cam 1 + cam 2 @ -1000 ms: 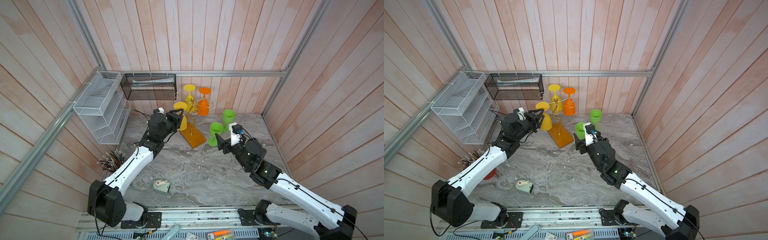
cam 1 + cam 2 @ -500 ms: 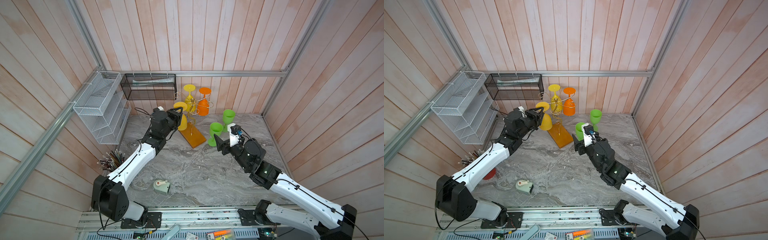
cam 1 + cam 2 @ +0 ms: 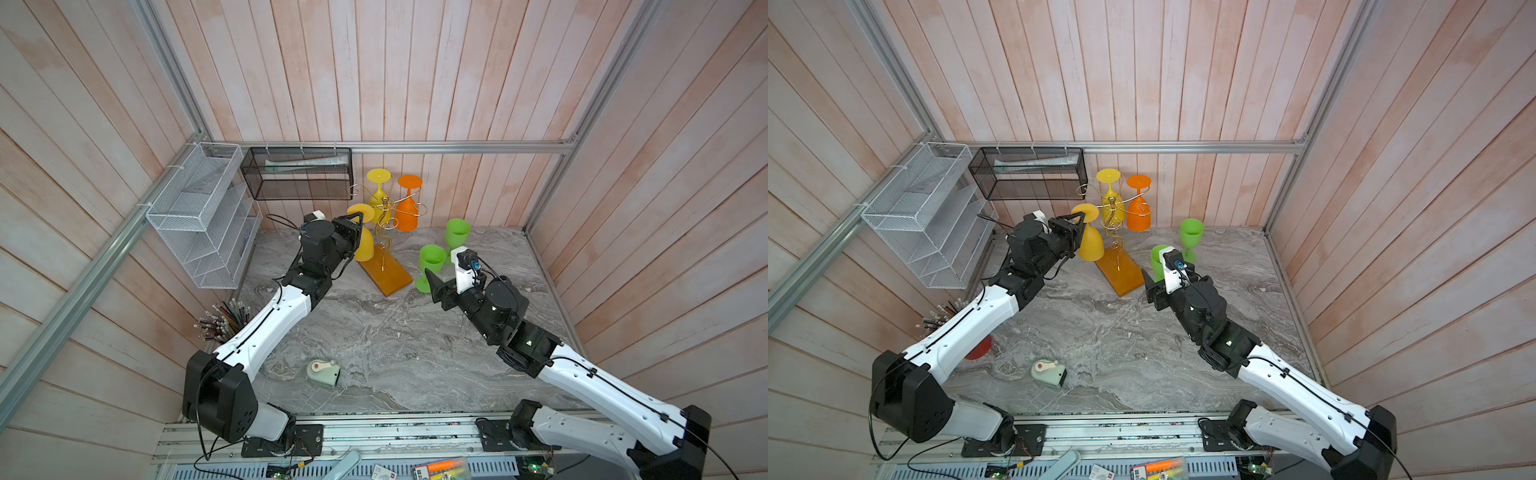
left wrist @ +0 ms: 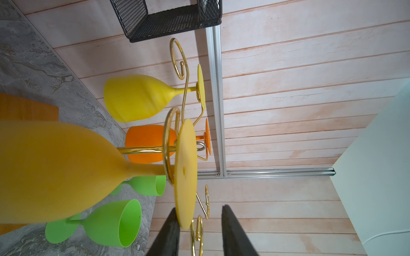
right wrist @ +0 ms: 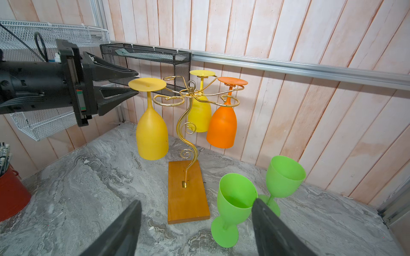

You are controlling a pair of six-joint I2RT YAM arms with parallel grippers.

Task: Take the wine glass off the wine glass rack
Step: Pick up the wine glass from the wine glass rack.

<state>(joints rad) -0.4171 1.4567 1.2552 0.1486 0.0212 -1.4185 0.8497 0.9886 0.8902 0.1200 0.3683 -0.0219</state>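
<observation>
At the counter's (image 5: 88, 177) back edge: rack (image 5: 186, 199) with the amber glass (image 5: 152, 135) hung bowl-down on the scroll arm facing the left arm; grasp step in hand.
Left gripper (image 5: 136, 83) straddles the rim of the foot (image 5: 147, 84), one finger above and one below. Jaws narrow, gap showing on one side, so not clamped by my reading. Yellow glass (image 5: 199, 115) and orange glass (image 5: 221, 128) hang behind. Right gripper (image 5: 196, 200) wide, empty, near the green glasses (image 5: 236, 197). Next: pinch the foot, then draw the stem level out of the scroll's open end, without tipping the rack.
</observation>
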